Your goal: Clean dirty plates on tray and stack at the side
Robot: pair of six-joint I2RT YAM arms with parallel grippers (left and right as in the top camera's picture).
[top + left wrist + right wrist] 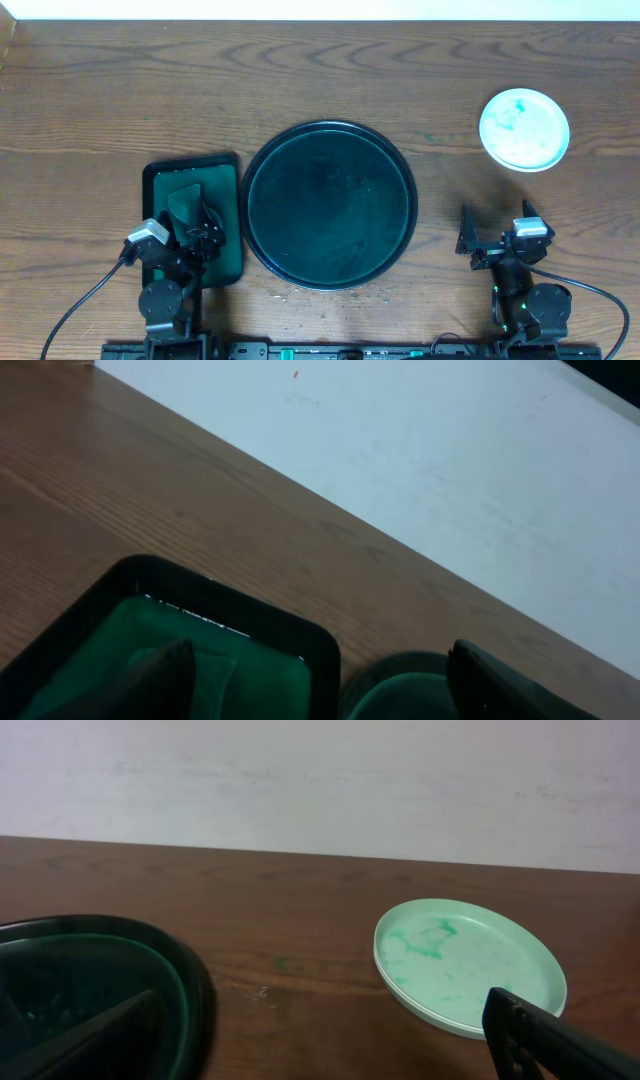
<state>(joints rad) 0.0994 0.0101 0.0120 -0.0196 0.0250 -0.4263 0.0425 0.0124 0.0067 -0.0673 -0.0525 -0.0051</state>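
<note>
the left tool hangs with its jaws apart and nothing between them, well above the small rectangular green tray. in its own camera the tray's dark rim fills the gap between the two fingers. the right tool also stands wide apart and holds nothing, hovering over bare counter to the right of the large round tray. the rectangular tray lies just beside the round one, on its left. the plates sit stacked on the counter beyond the right tool, well apart from the round tray. the top one carries teal-green smears, and a second rim shows under it. how many lie in the stack cannot be told.
</note>
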